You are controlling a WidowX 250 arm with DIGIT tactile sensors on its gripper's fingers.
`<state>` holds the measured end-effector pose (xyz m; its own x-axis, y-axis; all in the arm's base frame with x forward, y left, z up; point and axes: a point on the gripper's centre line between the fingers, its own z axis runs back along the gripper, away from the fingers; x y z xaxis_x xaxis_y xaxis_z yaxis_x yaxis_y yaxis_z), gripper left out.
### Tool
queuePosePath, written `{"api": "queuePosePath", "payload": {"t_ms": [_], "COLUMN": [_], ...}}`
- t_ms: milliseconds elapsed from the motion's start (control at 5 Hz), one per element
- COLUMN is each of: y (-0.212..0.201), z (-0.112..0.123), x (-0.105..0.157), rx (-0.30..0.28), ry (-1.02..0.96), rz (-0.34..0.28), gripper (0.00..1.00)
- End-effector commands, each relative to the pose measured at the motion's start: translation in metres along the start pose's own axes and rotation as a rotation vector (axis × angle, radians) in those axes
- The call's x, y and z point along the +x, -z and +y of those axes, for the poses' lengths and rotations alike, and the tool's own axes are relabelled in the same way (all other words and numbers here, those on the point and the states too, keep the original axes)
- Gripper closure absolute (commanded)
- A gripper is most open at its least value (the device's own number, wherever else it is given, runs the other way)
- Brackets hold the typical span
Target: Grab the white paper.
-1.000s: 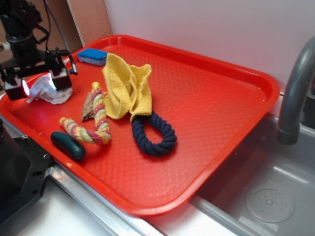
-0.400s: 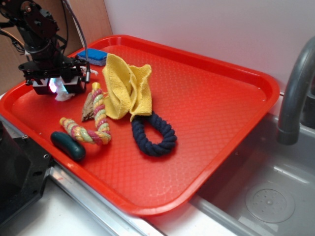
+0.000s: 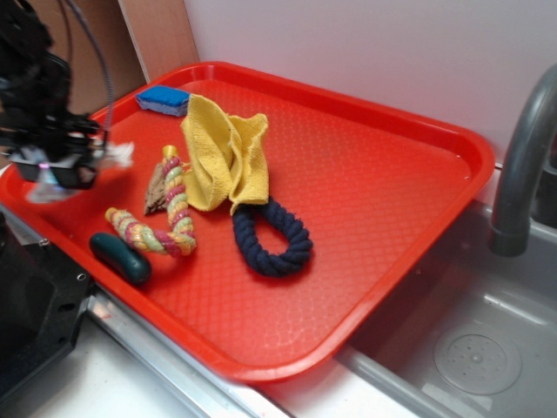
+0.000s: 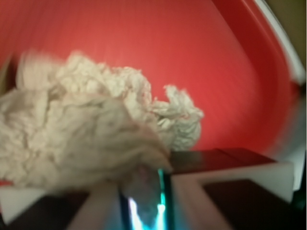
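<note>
Where the red tray sits beside the sink, it holds every loose item in view. Its floor is a flat plastic sheet with a fine pebbled texture, bounded by a raised rounded rim.

Contents of the tray, far corner to near edge:
- blue sponge: a small rectangular block, lying near the far left rim.
- yellow cloth: knitted or terry weave, loosely folded and creased, near the tray's middle.
- dark blue rope ring: thick twisted cord forming a closed loop, one end touching the lower edge of the yellow cloth.
- multicoloured rope: twisted pink, yellow and green strands bent into an L, with a frayed tan tuft just beside it.
- dark green oblong object: smooth and rounded, lying near the front rim.

The gripper hangs above the tray's left edge, blurred in the exterior view. The white paper is pinched between its fingers, clear of the tray floor; white scraps protrude on both sides of the gripper. In the wrist view the paper is a crumpled, fibrous, tissue-like wad with a twisted tail, filling the left of the frame against the red tray behind it.

The sink is grey metal with a round drain, and a curved grey faucet stands over it.
</note>
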<state>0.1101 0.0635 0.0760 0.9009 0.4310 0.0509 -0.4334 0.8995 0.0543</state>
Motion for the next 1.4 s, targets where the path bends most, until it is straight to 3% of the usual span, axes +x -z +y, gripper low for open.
{"api": "queuePosePath", "payload": {"t_ms": [0, 200, 400, 600, 800, 1000, 1200], "y": [-0.119, -0.168, -0.177, -0.166, -0.152, -0.145, -0.145], "z": [-0.05, -0.06, -0.078, -0.065, -0.058, -0.068, -0.064], "x": [-0.014, -0.005, 0.011, 0.036, 0.074, 0.095, 0.087], "rx": [-0.072, -0.101, -0.084, -0.059, -0.066, -0.01, -0.041], "ry": [0.251, 0.294, 0.344, 0.323, 0.354, 0.39, 0.398], "rz": [-0.09, -0.071, -0.079, -0.069, -0.111, -0.112, -0.124], "gripper": [1.0, 1.0, 1.0, 1.0, 1.0, 1.0, 1.0]}}
